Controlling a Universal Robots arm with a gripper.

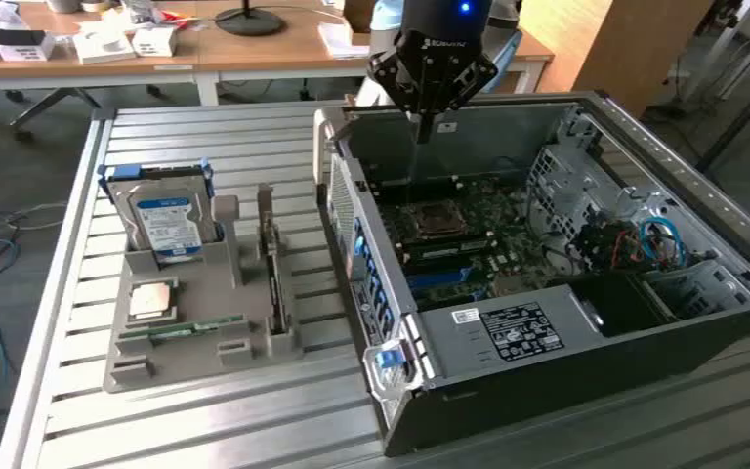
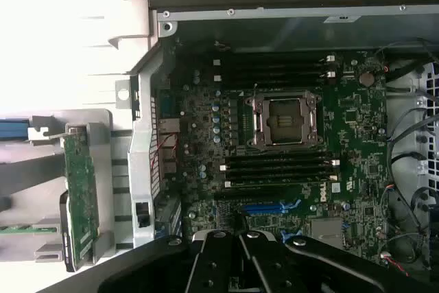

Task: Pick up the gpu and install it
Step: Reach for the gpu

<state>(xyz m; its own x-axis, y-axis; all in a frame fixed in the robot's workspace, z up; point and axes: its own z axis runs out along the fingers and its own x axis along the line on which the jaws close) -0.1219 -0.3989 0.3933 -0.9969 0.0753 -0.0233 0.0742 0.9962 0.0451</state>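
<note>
PC case [image 1: 584,386], tray [image 1: 180,360] w/ gpu [image 1: 272,269] on slatted table [image 1: 206,425]; desks [image 1: 265,54] behind.

even indoor light; the table [image 2: 41,46] glares white in wrist view

The computer case [image 1: 519,391] lay on the worktop [image 1: 219,420] at the exterior view's right, with the motherboard [image 1: 506,230] inside. Just beside it, to the left, a holder [image 1: 128,366] carried the hard drive [image 1: 167,220] upright at the back and the gpu [image 1: 270,264] on edge nearest the case. The gripper [image 1: 424,132] hung over the case's far end.
</note>
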